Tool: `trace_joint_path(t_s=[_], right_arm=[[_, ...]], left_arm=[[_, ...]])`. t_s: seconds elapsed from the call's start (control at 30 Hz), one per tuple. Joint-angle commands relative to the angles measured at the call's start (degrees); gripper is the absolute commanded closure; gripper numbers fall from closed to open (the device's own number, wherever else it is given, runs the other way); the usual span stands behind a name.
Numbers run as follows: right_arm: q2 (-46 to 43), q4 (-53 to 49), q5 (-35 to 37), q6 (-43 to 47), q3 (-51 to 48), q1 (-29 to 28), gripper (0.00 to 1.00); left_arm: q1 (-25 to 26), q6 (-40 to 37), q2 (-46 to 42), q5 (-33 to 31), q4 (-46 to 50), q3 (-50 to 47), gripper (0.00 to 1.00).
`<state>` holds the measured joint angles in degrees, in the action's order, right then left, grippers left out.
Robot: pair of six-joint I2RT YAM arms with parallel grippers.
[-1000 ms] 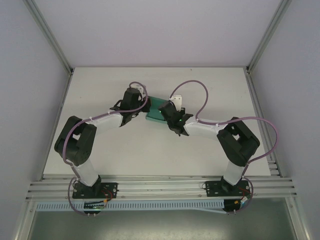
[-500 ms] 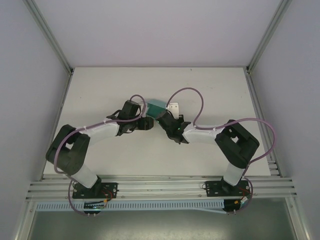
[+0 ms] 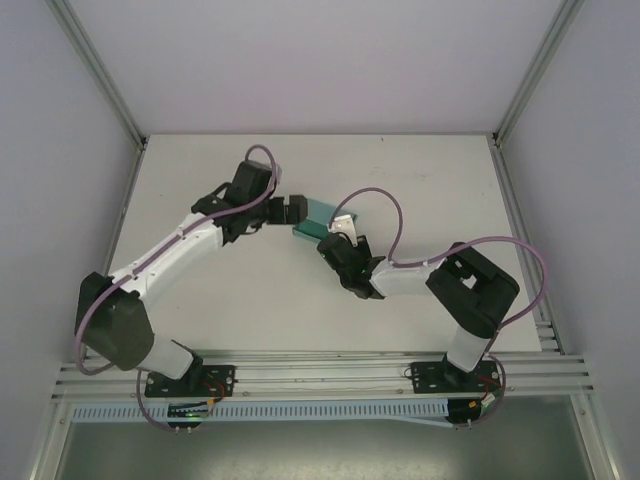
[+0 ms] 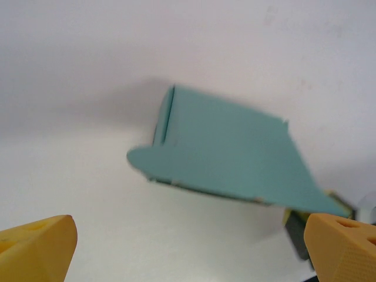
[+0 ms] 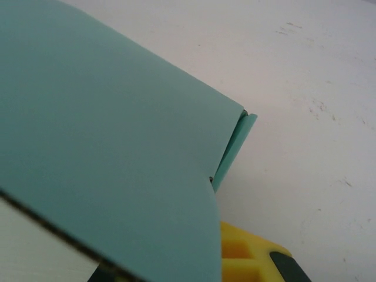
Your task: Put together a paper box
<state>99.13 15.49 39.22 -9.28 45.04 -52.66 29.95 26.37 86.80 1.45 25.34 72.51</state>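
While clamped at one end by the right gripper (image 3: 334,233), the paper box (image 3: 316,218) sits mid-table, between the two wrists, toward the far half of the white table (image 3: 430,175). Teal, partly folded. In the left wrist view the paper box (image 4: 229,150) is tilted, with a rounded flap sticking out at its left end, one side panel folded up and a shadow under it. In the right wrist view the teal panel (image 5: 106,135) lies over a yellow finger (image 5: 244,255); the second finger is hidden. The left gripper (image 3: 296,210) is just beside the box's left end, jaws spread wide and gripping nothing; its yellow fingertips (image 4: 35,247) are clear of the paper.
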Motion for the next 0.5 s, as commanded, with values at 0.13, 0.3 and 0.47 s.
trace_joint_path(t_s=[0.13, 0.3, 0.47], right_arm=[[3.1, 0.4, -6.5, 8.6, -3.7, -0.3, 1.0], [3.9, 3.0, -6.6, 11.1, -4.2, -0.2, 1.0], [3.6, 3.9, -7.5, 13.0, -4.7, 0.0, 1.0]], left_arm=[[-8.1, -5.5, 16.0, 11.9, 3.8, 13.7, 0.01], [-10.0, -11.9, 26.4, 22.9, 3.0, 20.3, 0.01], [-10.1, -16.3, 35.7, 27.4, 2.8, 26.4, 0.02]])
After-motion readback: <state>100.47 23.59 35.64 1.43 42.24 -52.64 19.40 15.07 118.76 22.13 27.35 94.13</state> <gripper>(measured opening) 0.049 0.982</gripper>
